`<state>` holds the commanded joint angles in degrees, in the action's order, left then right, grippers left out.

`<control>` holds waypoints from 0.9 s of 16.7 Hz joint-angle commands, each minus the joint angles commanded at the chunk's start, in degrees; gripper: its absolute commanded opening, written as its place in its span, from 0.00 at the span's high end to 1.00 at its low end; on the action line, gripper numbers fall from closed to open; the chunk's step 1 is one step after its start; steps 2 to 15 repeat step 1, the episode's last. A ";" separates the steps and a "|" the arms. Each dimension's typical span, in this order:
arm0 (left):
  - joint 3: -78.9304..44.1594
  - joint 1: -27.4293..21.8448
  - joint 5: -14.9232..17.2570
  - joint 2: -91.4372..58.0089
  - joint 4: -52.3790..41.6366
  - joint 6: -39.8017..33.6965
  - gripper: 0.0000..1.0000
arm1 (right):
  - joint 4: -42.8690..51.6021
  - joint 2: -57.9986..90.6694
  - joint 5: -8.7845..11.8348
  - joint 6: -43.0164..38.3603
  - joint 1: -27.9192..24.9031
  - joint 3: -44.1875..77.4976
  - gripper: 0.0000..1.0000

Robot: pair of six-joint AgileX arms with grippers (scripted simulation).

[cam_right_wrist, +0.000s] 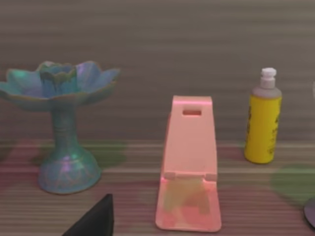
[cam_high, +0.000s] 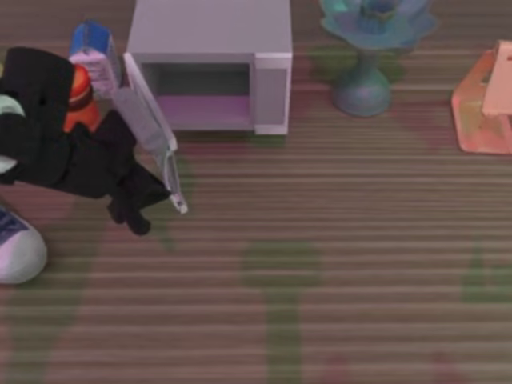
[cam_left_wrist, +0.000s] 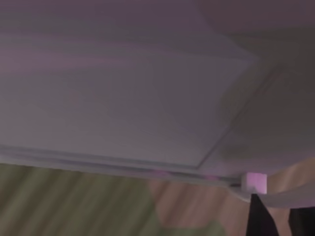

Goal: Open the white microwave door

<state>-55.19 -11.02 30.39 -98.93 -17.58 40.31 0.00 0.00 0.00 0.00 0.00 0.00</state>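
- Far left of the table: a shoe at the edge, an orange item and a blue-and-white carton behind the left arm.
- Left gripper just left of the door, near its free edge; whether clenched or released, cannot tell.
- In the left wrist view, door fills most of the frame, two dark fingertips just below its edge.
- Door swung well open, angled out toward the front-right, hinged at the microwave's left front corner.
- Microwave at back, left of centre, purple floor exposed.
- Teal lotus stand to its right.
- Pink phone stand at far right.
- Right gripper not seen from above; wrist view shows a yellow bottle.
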 joint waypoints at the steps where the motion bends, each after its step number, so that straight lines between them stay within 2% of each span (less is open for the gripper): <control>1: 0.00 0.00 0.00 0.00 0.00 0.00 1.00 | 0.00 0.00 0.00 0.00 0.00 0.00 0.00; 15: 0.00 0.00 0.00 0.00 0.00 0.00 1.00 | 0.00 0.00 0.00 0.00 0.00 0.00 0.00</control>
